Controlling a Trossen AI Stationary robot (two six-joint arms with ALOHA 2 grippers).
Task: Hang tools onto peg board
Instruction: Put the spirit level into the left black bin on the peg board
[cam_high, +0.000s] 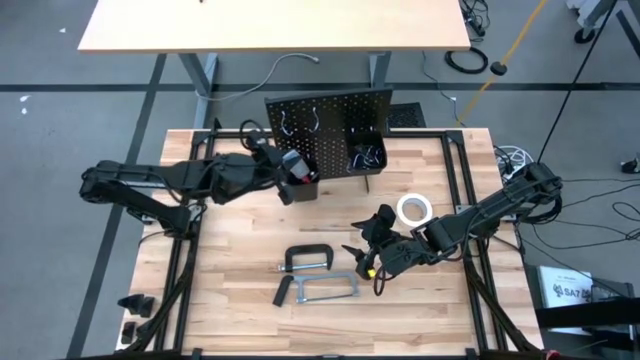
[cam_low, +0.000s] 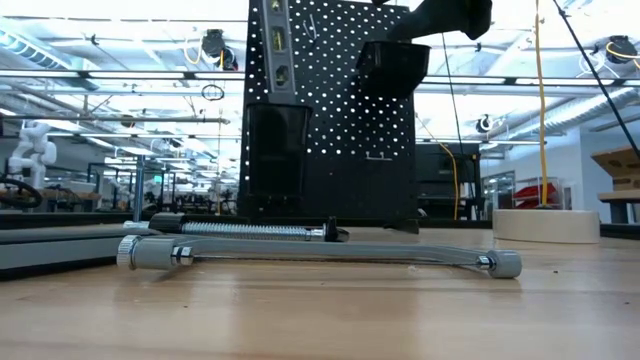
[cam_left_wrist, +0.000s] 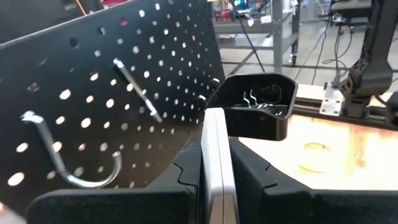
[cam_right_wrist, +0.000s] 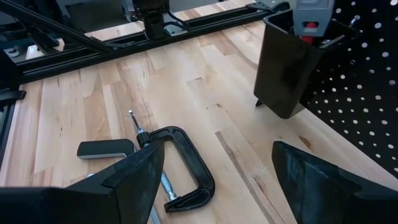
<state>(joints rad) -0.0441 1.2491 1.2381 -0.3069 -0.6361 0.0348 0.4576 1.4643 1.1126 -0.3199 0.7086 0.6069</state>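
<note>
hacksaw (cam_low: 320, 257) foremost | left claw (cam_high: 291, 172) clamps level (cam_left_wrist: 214, 163), seemingly over bin | right claw (cam_high: 372, 243) wide

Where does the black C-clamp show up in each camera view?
High view: C-clamp lies flat on the table, front of centre, in front of the peg board.
Low view: C-clamp lies behind the grey hacksaw; mainly its threaded screw shows.
Left wrist view: not in it.
Right wrist view: C-clamp lies on the wood, low in the picture.
Shared landmark: the peg board, in all four views.
</note>
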